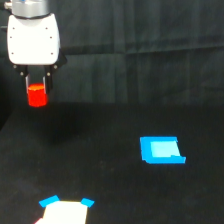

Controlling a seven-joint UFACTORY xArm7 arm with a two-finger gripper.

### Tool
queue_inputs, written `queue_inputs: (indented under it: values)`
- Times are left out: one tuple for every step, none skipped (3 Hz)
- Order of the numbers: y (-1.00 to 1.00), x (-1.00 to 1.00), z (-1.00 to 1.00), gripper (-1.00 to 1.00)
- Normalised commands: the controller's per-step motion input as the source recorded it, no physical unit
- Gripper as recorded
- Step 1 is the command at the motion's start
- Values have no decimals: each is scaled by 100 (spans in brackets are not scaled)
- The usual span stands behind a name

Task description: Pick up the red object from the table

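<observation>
Item: red object [37,95], upper left of frame; small glossy red-orange cylinder-like block. Status: clamped between the dark fingers of the gripper [37,87], seemingly clear of the table [110,190]; pick-up judged essentially done. Gripper body: smooth white casing. Table: matte black. Also present: flat blue rectangle [161,150], right of centre; white patch [65,212], blue-cornered, bottom edge.

arm above pincer [37,89]: being cut off by the top edge
red object [37,95]: top is hiding between the fingers
white patch [65,214]: running off the bottom edge
</observation>
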Motion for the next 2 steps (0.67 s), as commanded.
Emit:
queue_inputs:
  values:
    - [6, -37, -100, -100]
    - [-58, 38, 49, -100]
